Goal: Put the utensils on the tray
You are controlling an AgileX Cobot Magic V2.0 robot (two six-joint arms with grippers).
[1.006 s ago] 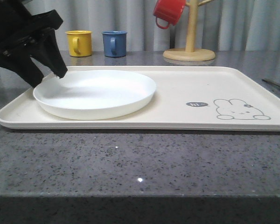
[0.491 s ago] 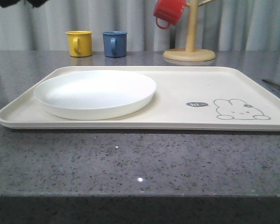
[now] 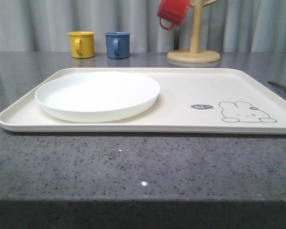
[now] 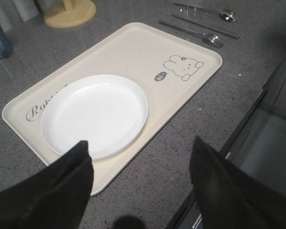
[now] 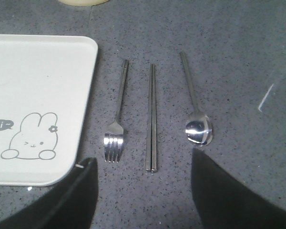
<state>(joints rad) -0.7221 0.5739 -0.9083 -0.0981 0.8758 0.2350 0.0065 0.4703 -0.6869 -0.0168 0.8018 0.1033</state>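
Note:
The cream tray (image 3: 181, 90) with the rabbit drawing lies on the grey counter, and the round white plate (image 3: 97, 95) rests on its left half. The silver fork (image 5: 116, 117), chopsticks (image 5: 151, 117) and spoon (image 5: 194, 102) lie side by side on the counter just right of the tray (image 5: 38, 71). My right gripper (image 5: 143, 164) hangs open above the counter near the fork tines and chopstick ends, holding nothing. My left gripper (image 4: 139, 148) is open high over the tray's (image 4: 133, 52) near edge beside the plate (image 4: 94, 114), also holding nothing. The utensils (image 4: 205, 21) lie beyond the tray's far end.
A yellow mug (image 3: 81, 44) and a blue mug (image 3: 117, 44) stand behind the tray. A wooden mug tree (image 3: 194, 47) carries a red mug (image 3: 172, 12) at the back right. The counter's front edge (image 4: 238, 129) drops off close to the tray.
The left gripper, which stood by the plate's left rim a second ago, has risen out of the front view. The plate and tray have stayed put.

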